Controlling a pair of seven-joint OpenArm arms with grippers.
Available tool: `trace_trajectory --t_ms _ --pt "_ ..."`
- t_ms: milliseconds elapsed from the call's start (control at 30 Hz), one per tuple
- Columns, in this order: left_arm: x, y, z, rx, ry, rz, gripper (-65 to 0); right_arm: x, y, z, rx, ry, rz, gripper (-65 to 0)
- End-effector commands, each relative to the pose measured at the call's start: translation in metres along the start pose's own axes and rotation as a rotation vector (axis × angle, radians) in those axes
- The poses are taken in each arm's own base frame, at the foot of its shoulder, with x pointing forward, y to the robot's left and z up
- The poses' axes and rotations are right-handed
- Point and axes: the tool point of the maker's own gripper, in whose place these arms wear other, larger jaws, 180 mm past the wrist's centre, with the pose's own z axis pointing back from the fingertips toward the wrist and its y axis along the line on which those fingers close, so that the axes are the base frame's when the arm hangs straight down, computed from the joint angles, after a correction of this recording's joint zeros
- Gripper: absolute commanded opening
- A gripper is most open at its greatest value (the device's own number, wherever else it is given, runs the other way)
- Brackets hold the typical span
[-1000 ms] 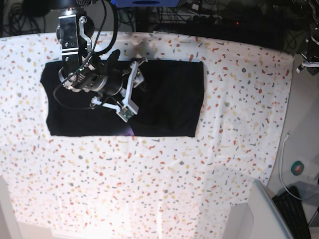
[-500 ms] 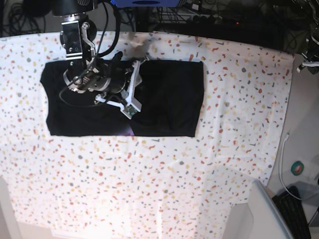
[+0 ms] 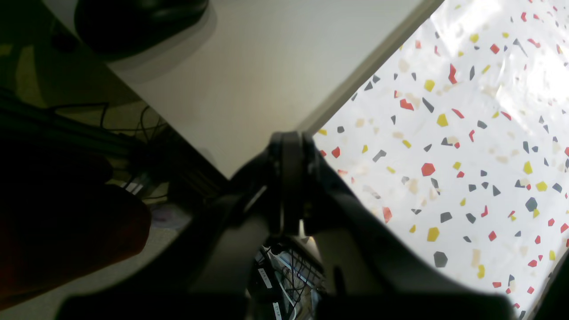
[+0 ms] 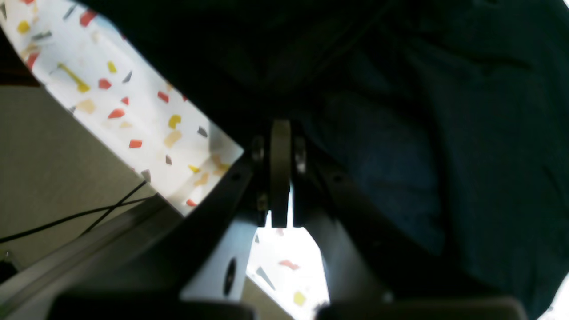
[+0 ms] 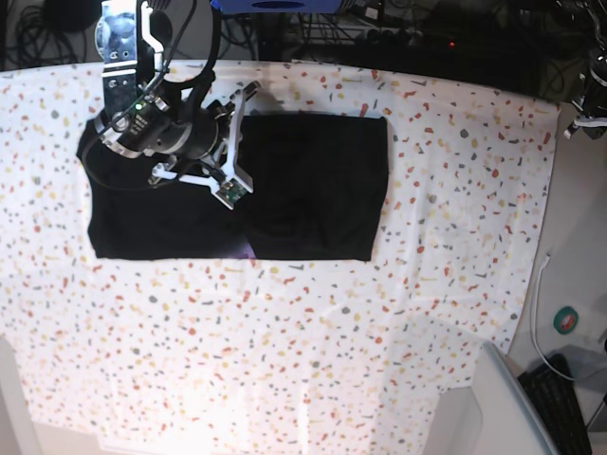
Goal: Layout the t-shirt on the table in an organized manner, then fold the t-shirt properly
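- Left wrist view: my left fingers [image 3: 291,178] are pressed together with nothing between them. They hang above the edge where the speckled worktop [image 3: 466,146] meets a plain grey side surface [image 3: 249,75]. A dark rounded object [image 3: 138,22] rests on that grey surface at the top; I cannot tell what it is. Cables [image 3: 284,271] show below the fingers. No garment shows here.
- Right wrist view: my right fingers [image 4: 280,173] are together, pad against pad. The black t-shirt [image 4: 422,133] fills the upper and right part of the view, softly wrinkled. Its edge runs just past my fingertips, but whether any fabric is pinched I cannot tell. Speckled worktop shows to the left, and a thin black cable [image 4: 75,218] crosses a grey surface lower left.
- Base view: the t-shirt [image 5: 313,190] lies folded into a broad rectangle on the far left part of the worktop [image 5: 379,341]. My right arm reaches over its upper left part, with the fingers [image 5: 228,194] well above the cloth near the middle. My left arm is only partly visible at the right edge; its fingers are out of sight here.
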Motion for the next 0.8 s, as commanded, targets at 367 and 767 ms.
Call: trace_trajectory --t_ms 367,767 --pt "0.015 0.002 0.003 0.001 -0.042 -0.021 -65.0 0.026 -0.011 -0.026 0.046 -0.033 -0.012 -38.7" --pt "0.012 0.004 0.004 0.004 -0.035 -0.02 -65.0 0.03 -0.006 -0.054 0.112 -0.07 -0.052 -35.1"
